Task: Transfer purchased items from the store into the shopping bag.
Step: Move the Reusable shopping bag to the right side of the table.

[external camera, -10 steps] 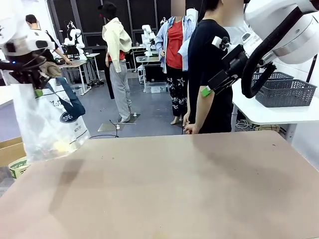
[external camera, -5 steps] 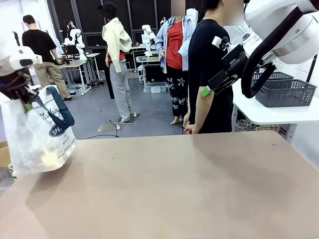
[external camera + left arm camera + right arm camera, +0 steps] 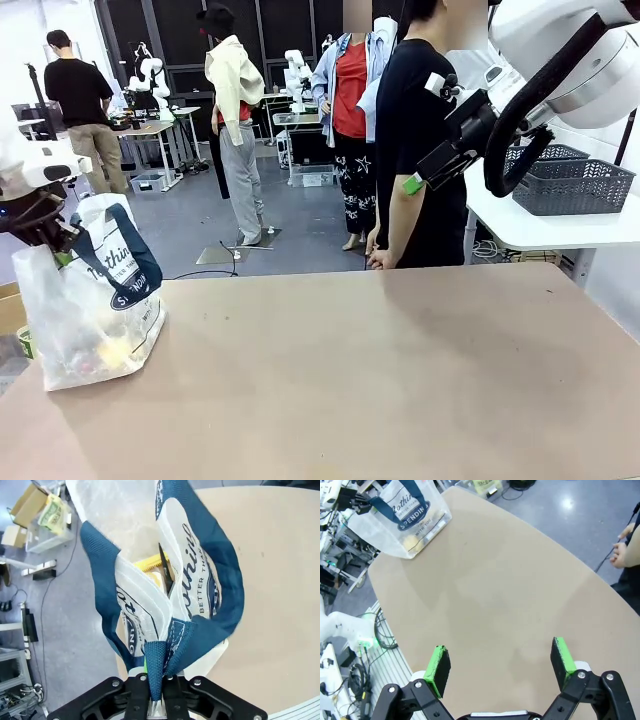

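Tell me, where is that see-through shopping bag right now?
In the front view the shopping bag sits at the table's left edge, near the corner. The left gripper pinches its navy handles from above.

The table (image 3: pixel 380 370) has a plain brown top with a rounded near-left corner. The bag (image 3: pixel 95 300) sits on it at the far left, close to the edge, its base on the surface. Through the frosted plastic a pale yellow item (image 3: pixel 115 350) lies at the bottom. The top elsewhere is bare.
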`<state>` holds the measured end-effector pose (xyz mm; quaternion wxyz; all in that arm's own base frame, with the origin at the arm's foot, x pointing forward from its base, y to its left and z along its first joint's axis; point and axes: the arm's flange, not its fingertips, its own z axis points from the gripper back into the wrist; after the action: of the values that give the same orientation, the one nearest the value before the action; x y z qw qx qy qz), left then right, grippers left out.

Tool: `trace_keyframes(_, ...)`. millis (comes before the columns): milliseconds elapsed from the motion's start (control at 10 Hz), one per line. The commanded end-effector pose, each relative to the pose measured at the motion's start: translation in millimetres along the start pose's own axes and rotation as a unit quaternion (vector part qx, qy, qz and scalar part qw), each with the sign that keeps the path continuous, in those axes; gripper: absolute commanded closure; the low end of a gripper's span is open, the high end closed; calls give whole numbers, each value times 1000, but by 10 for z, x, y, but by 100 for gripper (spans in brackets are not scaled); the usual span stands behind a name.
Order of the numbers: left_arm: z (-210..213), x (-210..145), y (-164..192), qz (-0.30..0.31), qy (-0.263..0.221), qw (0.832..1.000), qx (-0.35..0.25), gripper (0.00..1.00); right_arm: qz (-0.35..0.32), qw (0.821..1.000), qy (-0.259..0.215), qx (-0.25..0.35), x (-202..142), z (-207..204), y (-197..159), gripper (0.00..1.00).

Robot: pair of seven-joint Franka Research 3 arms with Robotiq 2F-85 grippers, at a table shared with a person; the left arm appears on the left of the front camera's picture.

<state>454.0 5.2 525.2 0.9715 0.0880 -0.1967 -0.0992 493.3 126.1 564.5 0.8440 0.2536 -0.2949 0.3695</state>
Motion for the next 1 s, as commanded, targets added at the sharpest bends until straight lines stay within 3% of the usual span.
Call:
trace_keyframes(0, 57, 104, 41, 3, -8, 1000, 2, 100, -3, 1000, 0, 2, -14, 1, 11, 0)
trace_keyframes(300, 57, 104, 41, 3, -8, 1000, 2, 100, -3, 1000, 0, 2, -14, 1, 11, 0)
trace_keyframes(400, 52, 52, 10, 0, -6, 1000, 2, 93, -3, 1000, 0, 2, -14, 1, 11, 0)
trace_keyframes(600, 171, 222, -255, -13, -4, 1000, -21, 54, -3, 1000, 0, 2, -14, 1, 11, 0)
trace_keyframes(800, 352, 303, -306, -20, -8, 1000, -23, 14, -3, 1000, 0, 2, -14, 1, 11, 0)
trace_keyframes(900, 444, 325, -324, -23, -10, 1000, -15, 0, -3, 1000, 0, 2, -14, 1, 11, 0)
